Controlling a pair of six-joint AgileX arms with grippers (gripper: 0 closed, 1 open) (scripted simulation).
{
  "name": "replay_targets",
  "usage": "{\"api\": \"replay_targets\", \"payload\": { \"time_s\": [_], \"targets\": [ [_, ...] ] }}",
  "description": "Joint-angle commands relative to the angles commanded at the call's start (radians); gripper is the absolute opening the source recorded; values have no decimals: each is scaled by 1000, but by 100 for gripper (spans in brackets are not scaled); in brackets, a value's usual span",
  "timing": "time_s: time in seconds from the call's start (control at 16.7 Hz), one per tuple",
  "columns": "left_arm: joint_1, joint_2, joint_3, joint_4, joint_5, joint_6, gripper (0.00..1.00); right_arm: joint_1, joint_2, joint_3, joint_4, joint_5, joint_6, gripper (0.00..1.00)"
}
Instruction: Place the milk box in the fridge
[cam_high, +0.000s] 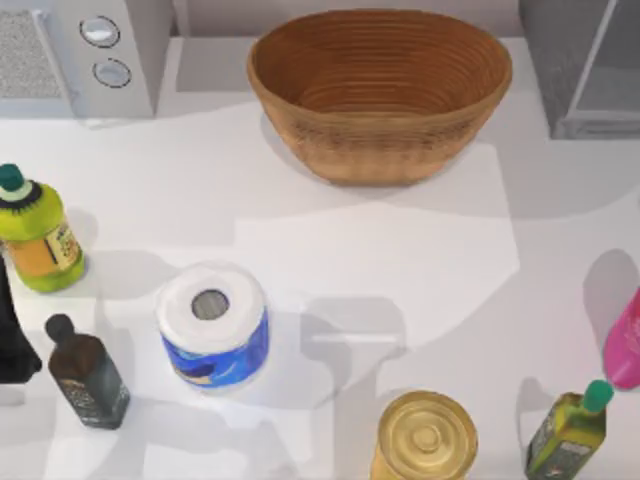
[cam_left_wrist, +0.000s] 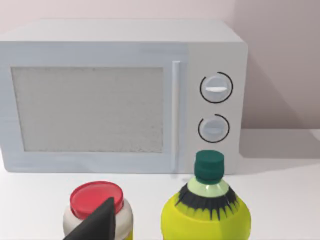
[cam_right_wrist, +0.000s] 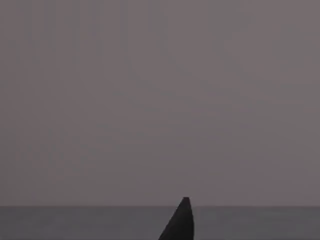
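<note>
The milk box is out of view. The fridge (cam_high: 590, 70), a dark-grey cabinet with a paler inner panel, stands at the table's back right corner. My left arm (cam_high: 14, 335) is a dark shape at the table's left edge, between a yellow-green bottle (cam_high: 38, 235) and a dark bottle (cam_high: 88, 375). A dark part of my left gripper (cam_left_wrist: 97, 225) shows in the left wrist view, in front of a red-lidded jar (cam_left_wrist: 97, 200) and facing the microwave (cam_left_wrist: 120, 97). A dark tip of my right gripper (cam_right_wrist: 179, 222) shows in the right wrist view against a plain grey surface.
A wicker basket (cam_high: 380, 90) sits at the back middle and the microwave (cam_high: 85, 55) at the back left. A blue-wrapped paper roll (cam_high: 212, 325) stands left of centre. Along the front right are a golden can (cam_high: 425, 438), a green-capped bottle (cam_high: 570, 430) and a pink bottle (cam_high: 625, 345).
</note>
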Motion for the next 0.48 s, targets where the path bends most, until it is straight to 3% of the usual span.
{"api": "replay_targets", "payload": {
  "time_s": [0.24,0.48],
  "targets": [
    [0,0,0,0,0,0,100,0,0,0,0,0,0,98],
    [0,0,0,0,0,0,100,0,0,0,0,0,0,100]
  ]
}}
